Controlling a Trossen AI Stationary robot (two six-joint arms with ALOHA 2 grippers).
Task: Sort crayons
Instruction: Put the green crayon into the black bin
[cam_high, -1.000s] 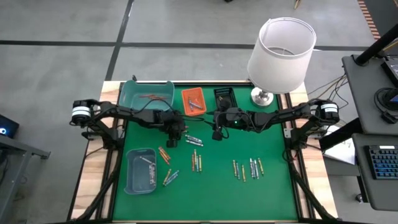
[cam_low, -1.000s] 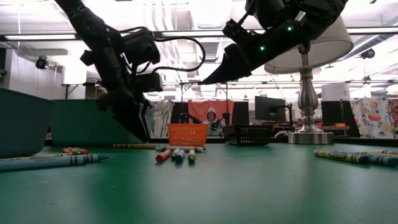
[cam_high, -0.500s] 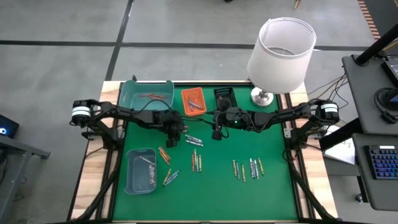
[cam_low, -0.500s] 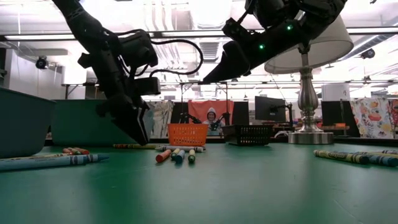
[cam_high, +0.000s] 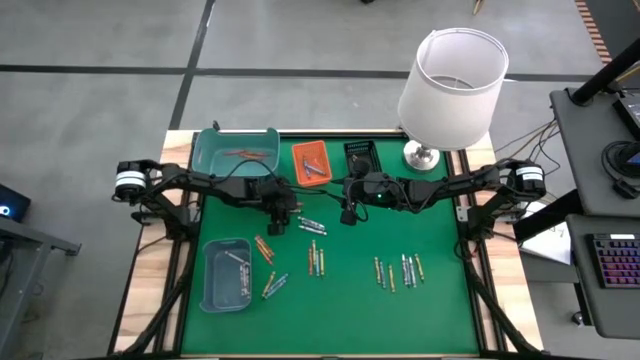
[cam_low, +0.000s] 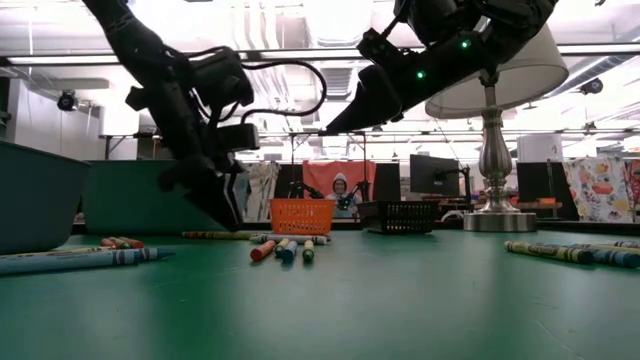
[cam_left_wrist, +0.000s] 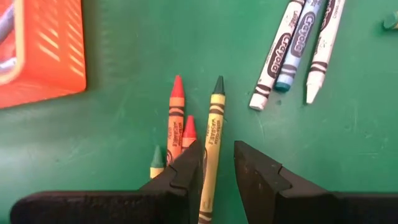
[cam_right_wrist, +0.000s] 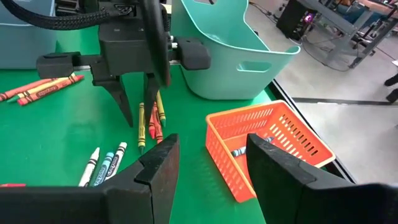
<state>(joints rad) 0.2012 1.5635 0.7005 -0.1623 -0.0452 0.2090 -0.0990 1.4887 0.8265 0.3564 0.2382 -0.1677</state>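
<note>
- High view: a big teal tray (cam_high: 236, 152) stands just left of the orange tray (cam_high: 309, 163) at the far edge of the desk (cam_high: 340, 320), with thin red sticks lying in it.
- A smaller blue-grey tray (cam_high: 225, 275) sits well to the left of the orange tray and much nearer the front edge. A few crayons are inside it, and an orange pair (cam_high: 264, 248) lies loose between it and the orange tray.
- My left fingers (cam_high: 280, 224) hang low over the desk, a little left of and in front of the orange tray.
- Left wrist view shows them parted and straddling a yellow-green crayon (cam_left_wrist: 213, 134) that lies flat. A sliver of green desk shows between it and one finger, so I am not pinching it.
- A red-orange crayon (cam_left_wrist: 176, 115), a shorter red crayon (cam_left_wrist: 189, 132) and a green tip (cam_left_wrist: 157, 163) lie beside it, on the side towards the orange tray.
- The orange tray itself holds a few greyish sticks.
- Three pale crayons (cam_high: 311, 226) lie loose directly in front of the orange tray, with another small row (cam_high: 315, 260) farther out.
- My right fingers (cam_high: 347, 214) hover above the desk just right of and in front of the orange tray, partly open and holding nothing.
- A black tray (cam_high: 361, 155) stands just right of the orange tray.
- A last row of crayons (cam_high: 398, 270) lies well to the right and nearer the front, and a lamp (cam_high: 452, 75) stands far right at the back.
</note>
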